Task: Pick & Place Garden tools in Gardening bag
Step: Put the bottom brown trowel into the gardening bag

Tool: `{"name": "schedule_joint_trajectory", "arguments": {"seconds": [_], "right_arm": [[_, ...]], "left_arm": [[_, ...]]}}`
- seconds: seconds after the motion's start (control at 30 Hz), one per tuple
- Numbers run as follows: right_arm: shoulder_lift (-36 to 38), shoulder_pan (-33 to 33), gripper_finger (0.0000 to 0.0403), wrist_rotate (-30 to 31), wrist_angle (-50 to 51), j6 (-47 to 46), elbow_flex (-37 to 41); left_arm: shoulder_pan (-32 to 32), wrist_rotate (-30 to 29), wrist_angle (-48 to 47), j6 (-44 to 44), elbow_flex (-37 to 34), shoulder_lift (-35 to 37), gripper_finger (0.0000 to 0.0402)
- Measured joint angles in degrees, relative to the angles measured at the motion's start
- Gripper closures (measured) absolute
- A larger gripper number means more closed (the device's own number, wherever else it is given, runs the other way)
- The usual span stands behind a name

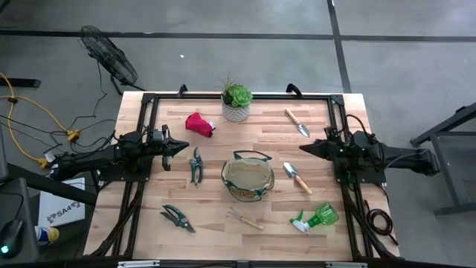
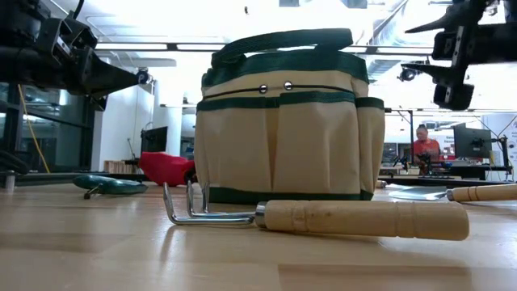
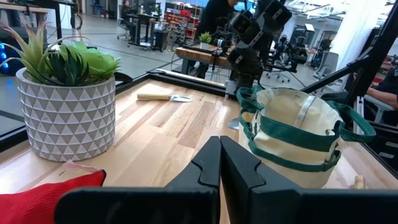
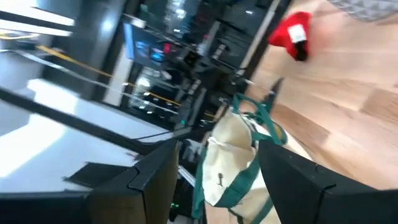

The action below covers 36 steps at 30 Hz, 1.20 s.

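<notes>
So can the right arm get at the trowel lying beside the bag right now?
Probably yes: the right gripper is open and empty, and the trowel lies in the open between it and the bag, nothing covering it.

The gardening bag [image 2: 283,121] is matt tan cloth with green trim, the hand rake [image 2: 323,217] pairs shiny metal prongs with a smooth pale wooden handle, and the table [image 2: 97,250] is satin-finished wood.

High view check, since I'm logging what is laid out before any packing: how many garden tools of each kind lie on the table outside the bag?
Wooden-handled metal trowels: 2
Dark pruning shears: 2
Small wooden-handled hand rake: 1
Red fabric glove: 1
Green plastic spray bottle: 1
Total: 7, all outside the round tan gardening bag.
</notes>
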<state>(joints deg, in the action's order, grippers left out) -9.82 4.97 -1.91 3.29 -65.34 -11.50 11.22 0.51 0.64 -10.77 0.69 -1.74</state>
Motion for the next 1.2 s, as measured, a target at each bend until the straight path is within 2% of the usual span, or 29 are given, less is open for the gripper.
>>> {"name": "schedule_joint_trajectory", "arguments": {"seconds": [0.33, 0.7, 0.93, 1.2], "right_arm": [[-20.3, -3.4, 0.019, 0.5, 26.0, -10.4, -20.4], [-44.1, -16.1, 0.019, -3.1, 48.7, -24.5, -37.4], [-56.8, -23.9, 0.019, -6.1, 55.1, -32.4, -41.0], [-68.1, -27.9, 0.019, -7.0, 56.5, -30.3, -41.0]], "left_arm": [[0.0, 0.0, 0.0, 0.0, 0.0, 0.0, 0.0402], [0.0, 0.0, 0.0, 0.0, 0.0, 0.0, 0.0402], [0.0, 0.0, 0.0, 0.0, 0.0, 0.0, 0.0402], [0.0, 0.0, 0.0, 0.0, 0.0, 0.0, 0.0402]]}}
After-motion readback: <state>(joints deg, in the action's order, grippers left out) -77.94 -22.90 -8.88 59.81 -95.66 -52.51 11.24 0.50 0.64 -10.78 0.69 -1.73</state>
